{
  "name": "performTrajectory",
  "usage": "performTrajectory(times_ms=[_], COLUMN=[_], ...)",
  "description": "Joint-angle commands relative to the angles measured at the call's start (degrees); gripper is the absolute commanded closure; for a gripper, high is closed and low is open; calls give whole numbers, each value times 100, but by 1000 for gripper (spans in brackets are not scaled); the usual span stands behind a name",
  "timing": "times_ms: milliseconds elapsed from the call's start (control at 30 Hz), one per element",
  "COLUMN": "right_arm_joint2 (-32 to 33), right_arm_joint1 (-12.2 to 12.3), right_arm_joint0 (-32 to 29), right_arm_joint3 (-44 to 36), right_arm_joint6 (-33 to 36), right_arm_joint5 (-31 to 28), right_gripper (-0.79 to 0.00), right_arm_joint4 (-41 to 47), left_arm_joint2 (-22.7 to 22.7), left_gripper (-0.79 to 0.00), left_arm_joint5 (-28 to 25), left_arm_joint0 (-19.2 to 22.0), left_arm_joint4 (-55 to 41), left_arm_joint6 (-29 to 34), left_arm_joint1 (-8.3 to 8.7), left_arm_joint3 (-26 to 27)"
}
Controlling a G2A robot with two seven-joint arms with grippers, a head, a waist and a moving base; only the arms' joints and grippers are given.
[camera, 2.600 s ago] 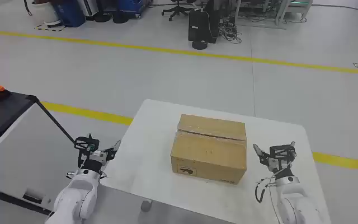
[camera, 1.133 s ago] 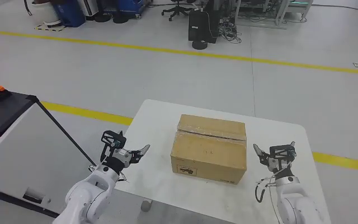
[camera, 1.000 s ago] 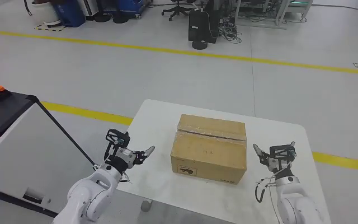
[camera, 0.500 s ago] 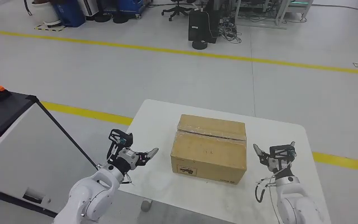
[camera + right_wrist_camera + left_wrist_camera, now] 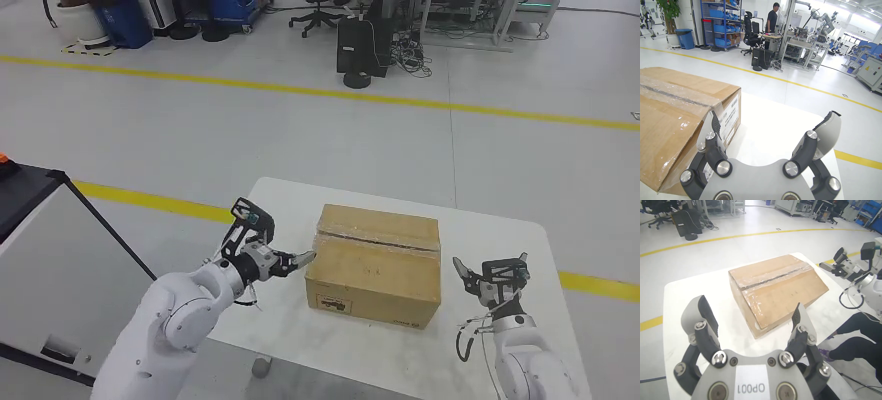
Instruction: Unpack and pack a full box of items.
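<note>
A brown cardboard box (image 5: 375, 265), closed and sealed with clear tape along its top seam, sits in the middle of the white table (image 5: 480, 235). My left gripper (image 5: 292, 262) is open just beside the box's left end, fingertips close to it. In the left wrist view the box (image 5: 776, 285) lies beyond the spread fingers of the left gripper (image 5: 751, 304). My right gripper (image 5: 487, 272) is open a short way off the box's right end. The right wrist view has the labelled box end (image 5: 730, 115) beside the right gripper (image 5: 772, 115).
A dark side surface (image 5: 25, 195) stands off the table's left. Bare tabletop lies in front of the box (image 5: 300, 320) and behind it (image 5: 290, 205). The table's near edge is close under both arms.
My left arm has swung from the table's left edge inward until its open gripper is next to the box's left end. The right arm and the box have not moved.
</note>
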State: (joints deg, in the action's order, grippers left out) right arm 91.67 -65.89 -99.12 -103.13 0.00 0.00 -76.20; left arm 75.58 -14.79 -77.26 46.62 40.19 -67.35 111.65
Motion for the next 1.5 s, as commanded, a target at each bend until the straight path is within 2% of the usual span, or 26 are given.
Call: performTrajectory(times_ms=[0, 233, 367, 700, 1267, 1333, 1467], right_arm_joint2=[0, 0, 0, 0, 0, 0, 0], right_arm_joint1=[0, 0, 0, 0, 0, 0, 0], right_arm_joint0=[0, 0, 0, 0, 0, 0, 0], right_arm_joint3=[0, 0, 0, 0, 0, 0, 0], right_arm_joint6=[0, 0, 0, 0, 0, 0, 0], right_arm_joint5=[0, 0, 0, 0, 0, 0, 0], right_gripper=[-785, -785, -785, -785, -785, -785, -785], right_arm_joint4=[0, 0, 0, 0, 0, 0, 0], left_arm_joint2=[-128, -498, -629, -956, -1049, -1029, -1000], left_gripper=[-785, -785, -785, -785, -785, -785, -785], left_arm_joint5=[-132, -619, -803, -895, -904, -859, -617], left_arm_joint0=[405, 1358, 1805, 2341, 2435, 2343, 2408], left_arm_joint4=[-615, -1866, -2202, -2426, -2301, -2586, -2579], left_arm_joint6=[193, 518, 635, 402, 430, 368, 695], left_arm_joint1=[-27, -106, -137, -218, -228, -237, -205], left_arm_joint3=[-391, -1886, -2674, -3667, -3781, -3796, -3847])
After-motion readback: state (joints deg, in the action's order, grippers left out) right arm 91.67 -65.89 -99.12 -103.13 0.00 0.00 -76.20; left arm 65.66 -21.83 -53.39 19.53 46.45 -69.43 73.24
